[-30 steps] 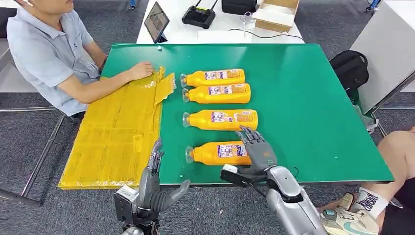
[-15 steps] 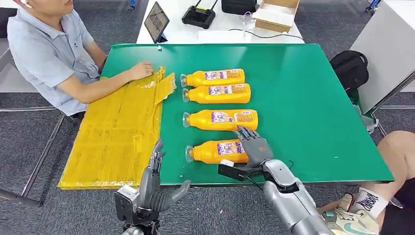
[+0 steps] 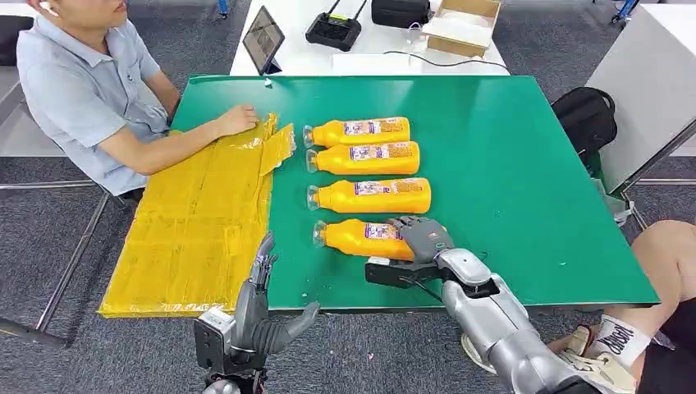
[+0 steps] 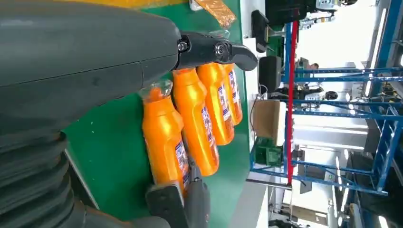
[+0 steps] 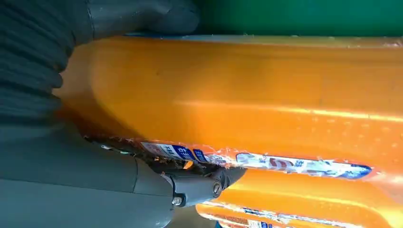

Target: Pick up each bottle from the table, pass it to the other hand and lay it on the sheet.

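Four orange bottles lie side by side on the green table (image 3: 525,180), caps toward the yellow sheet (image 3: 197,222). My right hand (image 3: 423,238) grips the base end of the nearest bottle (image 3: 361,238), which lies close against the one behind it (image 3: 369,196). In the right wrist view the thumb (image 5: 142,19) and a finger (image 5: 199,185) lie on opposite sides of that bottle (image 5: 266,80). My left hand (image 3: 258,316) is held open above table height, just in front of the table's front edge, fingers up, holding nothing. The left wrist view shows the row of bottles (image 4: 164,137) past its fingers (image 4: 209,50).
A seated person (image 3: 82,90) rests a hand (image 3: 236,119) on the sheet's far corner. Another person's leg (image 3: 665,263) is at the right, and a black backpack (image 3: 587,115) sits beyond the table's right edge. A white table behind holds a tablet (image 3: 263,37) and a controller (image 3: 332,29).
My right hand has reached forward and closed around the nearest bottle, and the bottle has shifted away from the front edge toward its neighbour. The left hand has stayed put.
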